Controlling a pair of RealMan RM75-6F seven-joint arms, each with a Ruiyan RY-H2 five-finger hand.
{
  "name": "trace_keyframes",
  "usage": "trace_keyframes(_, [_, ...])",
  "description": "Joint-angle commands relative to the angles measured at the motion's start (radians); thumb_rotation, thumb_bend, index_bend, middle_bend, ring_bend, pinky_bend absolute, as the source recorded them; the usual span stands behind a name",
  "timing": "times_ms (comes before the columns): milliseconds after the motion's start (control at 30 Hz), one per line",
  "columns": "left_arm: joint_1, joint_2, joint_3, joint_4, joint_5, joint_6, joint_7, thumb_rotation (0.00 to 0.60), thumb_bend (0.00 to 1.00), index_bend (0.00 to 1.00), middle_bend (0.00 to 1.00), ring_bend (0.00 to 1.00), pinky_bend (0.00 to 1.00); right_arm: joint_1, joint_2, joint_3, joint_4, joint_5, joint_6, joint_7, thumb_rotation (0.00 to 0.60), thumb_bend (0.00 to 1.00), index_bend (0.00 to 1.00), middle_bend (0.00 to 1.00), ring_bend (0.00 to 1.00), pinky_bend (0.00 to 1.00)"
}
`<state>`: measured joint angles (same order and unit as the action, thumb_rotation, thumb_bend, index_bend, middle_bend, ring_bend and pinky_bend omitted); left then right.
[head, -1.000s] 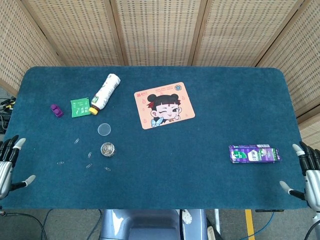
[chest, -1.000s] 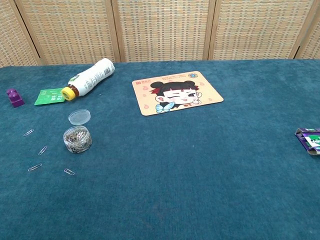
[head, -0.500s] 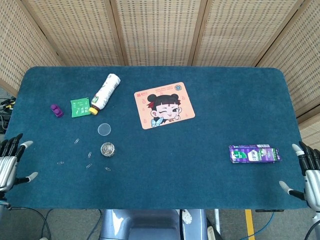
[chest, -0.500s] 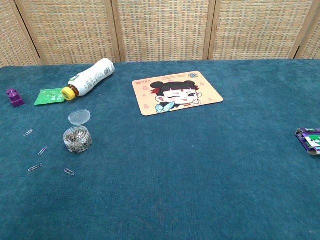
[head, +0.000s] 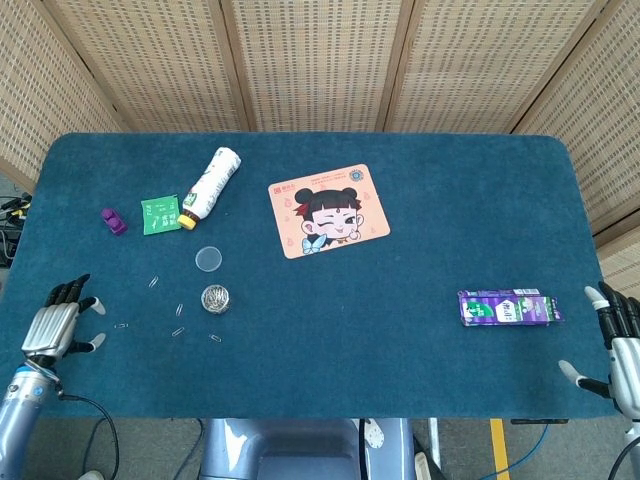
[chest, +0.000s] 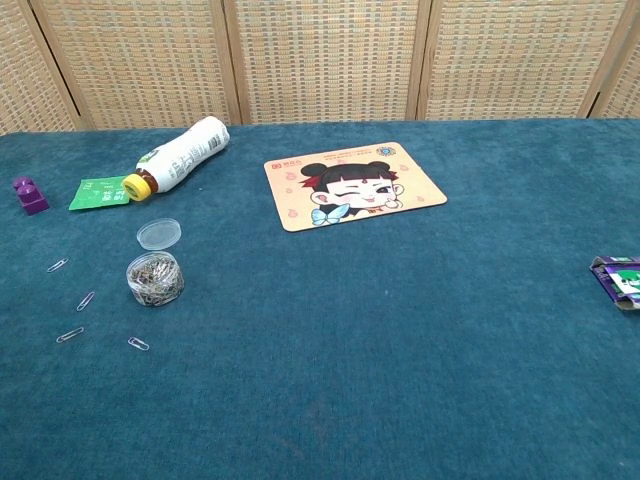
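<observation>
— Where is your left hand right now?

— My left hand (head: 60, 322) sits over the near left edge of the table (head: 400, 330), fingers apart and holding nothing. Taking the open jar of paper clips (head: 215, 298) as my landmark, the hand is well to the left of it. Loose paper clips (head: 121, 326) lie scattered between the hand and the jar; the closest one is just beside my fingertips.

— And around the jar?

— Its clear lid (head: 208, 259) lies flat just behind it. Further back and left of the jar are a purple toy (head: 113, 221), a green packet (head: 159, 214) and a bottle (head: 208, 184) on its side, its yellow cap touching the packet. A cartoon mat (head: 328, 210) lies behind and right of the jar.

— Your right hand?

— My right hand (head: 618, 352) is far right of the jar at the table's near right corner, spread and empty, close to a purple carton (head: 508, 307).

— What could go wrong?

— The clips are thin and flat on the cloth — I judge my fingers could slide over one or push it away. A careless sweep could also tip the uncapped jar.
</observation>
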<state>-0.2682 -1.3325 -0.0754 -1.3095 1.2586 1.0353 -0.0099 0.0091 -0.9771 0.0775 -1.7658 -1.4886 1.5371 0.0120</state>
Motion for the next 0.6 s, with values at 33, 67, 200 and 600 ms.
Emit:
trace_keyframes(33, [-0.018,-0.022,0.005,0.025,-0.019,-0.033,0.023,0.600,0.28,0.43,0.00,0.00,0.00,0.000,0.000,0.001,-0.001,0.001,-0.001,0.000,0.600,0.00,0.00,0.00,0.00,0.00])
trace_keyframes(67, [-0.021,-0.029,0.007,0.031,-0.024,-0.043,0.028,0.600,0.29,0.44,0.00,0.00,0.00,0.001,0.000,0.001,-0.001,0.003,-0.002,0.001,0.600,0.00,0.00,0.00,0.00,0.00])
trace_keyframes(200, [-0.030,-0.044,0.007,0.046,-0.046,-0.070,0.032,0.600,0.36,0.46,0.00,0.00,0.00,0.002,0.002,0.002,0.001,0.007,-0.004,0.009,0.600,0.00,0.00,0.00,0.00,0.00])
trace_keyframes(600, [-0.054,-0.072,-0.005,0.074,-0.102,-0.111,0.072,0.600,0.37,0.48,0.00,0.00,0.00,0.005,0.005,0.003,0.002,0.012,-0.012,0.018,0.600,0.00,0.00,0.00,0.00,0.00])
